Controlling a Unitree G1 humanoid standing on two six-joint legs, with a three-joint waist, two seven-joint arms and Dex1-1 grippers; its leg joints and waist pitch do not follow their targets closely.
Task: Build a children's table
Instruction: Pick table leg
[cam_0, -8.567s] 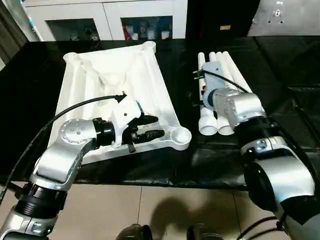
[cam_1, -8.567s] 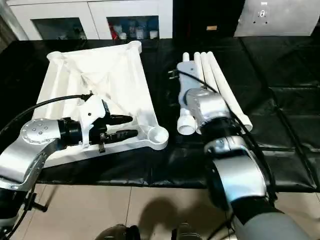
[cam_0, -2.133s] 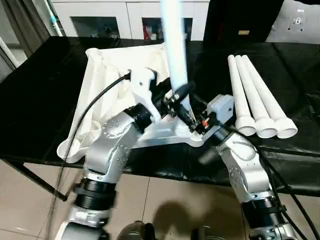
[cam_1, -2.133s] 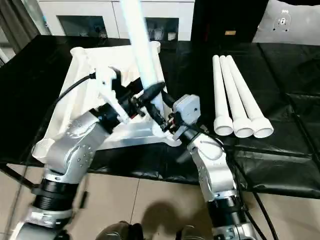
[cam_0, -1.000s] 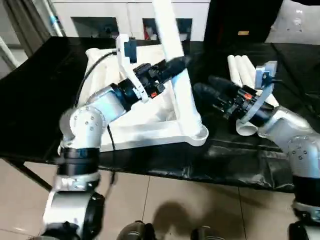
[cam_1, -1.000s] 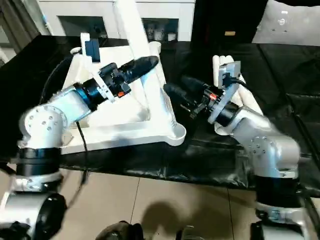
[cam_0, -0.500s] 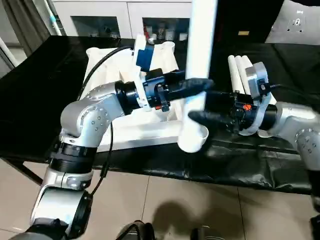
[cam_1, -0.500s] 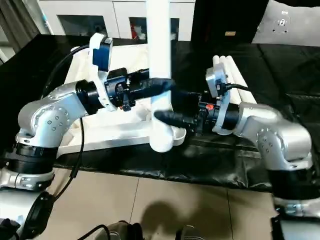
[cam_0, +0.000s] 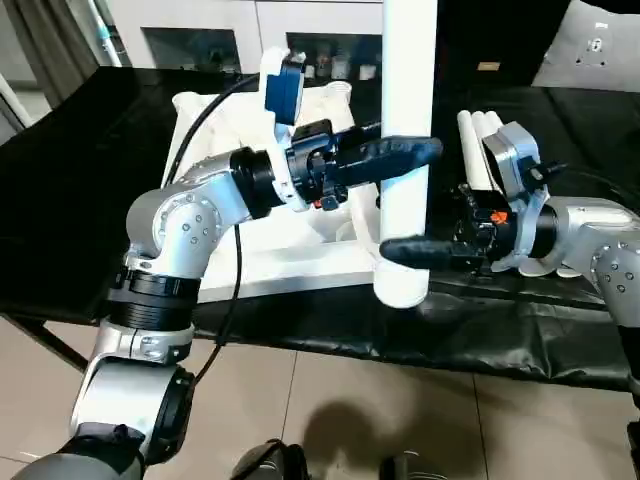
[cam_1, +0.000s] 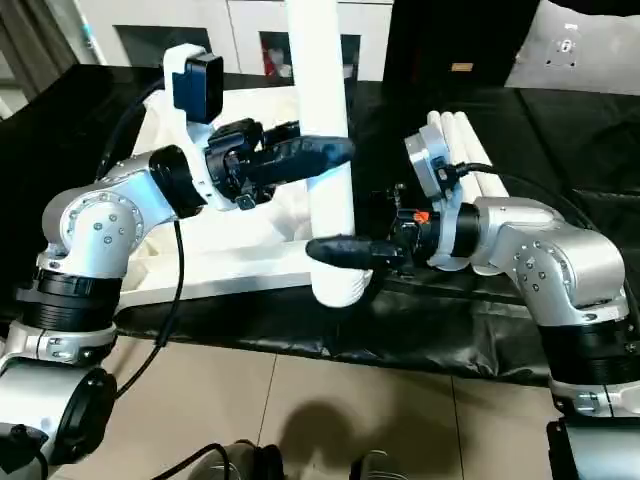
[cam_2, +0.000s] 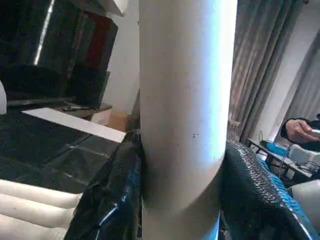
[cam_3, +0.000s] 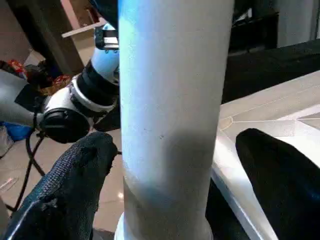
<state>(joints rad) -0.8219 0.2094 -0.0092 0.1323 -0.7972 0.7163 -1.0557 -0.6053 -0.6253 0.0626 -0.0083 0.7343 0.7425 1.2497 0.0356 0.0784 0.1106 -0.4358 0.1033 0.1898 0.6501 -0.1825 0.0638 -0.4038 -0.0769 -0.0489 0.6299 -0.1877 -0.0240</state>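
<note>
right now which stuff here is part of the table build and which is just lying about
Part of the job:
- white leg, upright, clamped in the left gripper
- right gripper, open around its lower end
- table top, underside up
- three spare legs lying side by side

Just lying about:
- black-covered worktable
- white cabinet behind

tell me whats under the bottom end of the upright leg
Below the leg, held upright by the left gripper, is the black worktable's surface. The tabletop's near corner socket is covered.
</note>
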